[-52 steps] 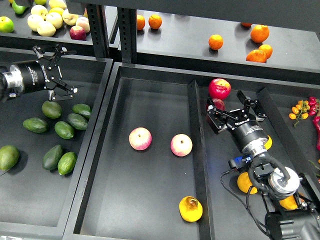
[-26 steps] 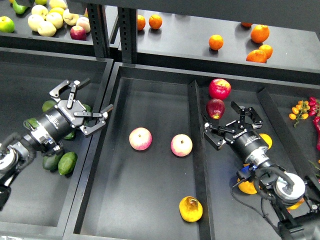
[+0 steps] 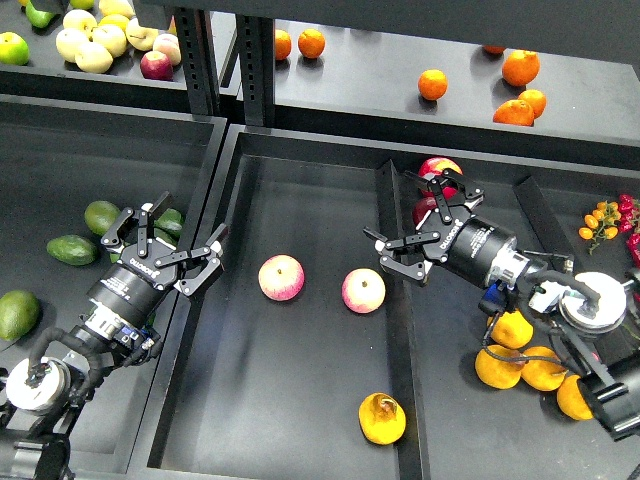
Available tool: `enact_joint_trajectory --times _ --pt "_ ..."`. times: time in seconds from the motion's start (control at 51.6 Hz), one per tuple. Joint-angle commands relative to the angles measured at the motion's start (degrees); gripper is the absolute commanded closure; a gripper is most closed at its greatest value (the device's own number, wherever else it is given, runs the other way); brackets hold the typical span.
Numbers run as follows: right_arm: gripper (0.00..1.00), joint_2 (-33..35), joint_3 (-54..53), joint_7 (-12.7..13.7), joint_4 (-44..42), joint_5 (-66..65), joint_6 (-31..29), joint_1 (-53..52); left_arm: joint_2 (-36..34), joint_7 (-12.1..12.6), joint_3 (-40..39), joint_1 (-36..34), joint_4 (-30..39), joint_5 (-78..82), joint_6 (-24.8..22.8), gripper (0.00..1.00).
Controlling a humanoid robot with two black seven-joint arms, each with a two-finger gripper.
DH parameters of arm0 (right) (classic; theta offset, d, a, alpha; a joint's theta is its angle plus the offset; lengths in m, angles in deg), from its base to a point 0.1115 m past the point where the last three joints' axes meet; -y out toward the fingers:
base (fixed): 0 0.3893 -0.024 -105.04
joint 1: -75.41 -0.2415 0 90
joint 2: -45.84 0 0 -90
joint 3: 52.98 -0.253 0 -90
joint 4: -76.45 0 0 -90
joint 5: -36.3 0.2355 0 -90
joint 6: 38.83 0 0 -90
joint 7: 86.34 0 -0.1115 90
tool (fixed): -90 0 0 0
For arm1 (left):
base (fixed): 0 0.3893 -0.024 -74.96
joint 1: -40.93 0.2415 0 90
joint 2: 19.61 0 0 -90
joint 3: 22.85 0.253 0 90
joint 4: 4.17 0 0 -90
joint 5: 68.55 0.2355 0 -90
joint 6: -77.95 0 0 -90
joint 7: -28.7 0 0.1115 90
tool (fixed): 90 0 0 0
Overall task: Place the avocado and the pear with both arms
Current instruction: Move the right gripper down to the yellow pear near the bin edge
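Observation:
Several glossy green avocados (image 3: 101, 217) lie in the left bin (image 3: 40, 150); some are hidden under my left arm. My left gripper (image 3: 180, 232) is open and empty, above the bin's right wall, beside an avocado (image 3: 168, 221). The pear (image 3: 381, 418), yellow-orange with a brown patch, lies at the front of the middle tray (image 3: 300, 200). My right gripper (image 3: 408, 218) is open and empty, over the divider between the middle tray and the right compartment, far behind the pear.
Two pink-yellow apples (image 3: 281, 277) (image 3: 362, 290) lie mid-tray. Red apples (image 3: 440, 167) sit behind my right gripper. Clean yellow-orange pears (image 3: 497, 366) lie under my right arm. A paler, larger green fruit (image 3: 15, 313) is far left. Oranges (image 3: 519, 67) sit on the back shelf.
My left gripper came down from the far left to the bin's right wall. My right gripper swung left and turned over the divider. Both stayed open. No fruit moved.

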Motion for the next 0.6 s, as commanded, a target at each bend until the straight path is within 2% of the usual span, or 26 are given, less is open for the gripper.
enact_joint_trajectory --times 0.0,0.349,0.582 --pt "0.0 2.88 8.41 -0.01 -0.08 -0.37 -0.16 -4.06 0.0 0.01 0.62 0.22 0.11 -0.01 0.0 0.02" --pt "0.01 1.92 24.4 -0.01 -1.74 -15.73 -0.77 -4.51 0.0 0.01 2.64 2.42 1.51 -0.1 0.0 0.02" --pt "0.01 2.71 33.3 -0.01 -2.37 -19.18 -1.65 -4.68 0.0 0.01 4.66 2.42 1.52 -0.01 0.0 0.02"
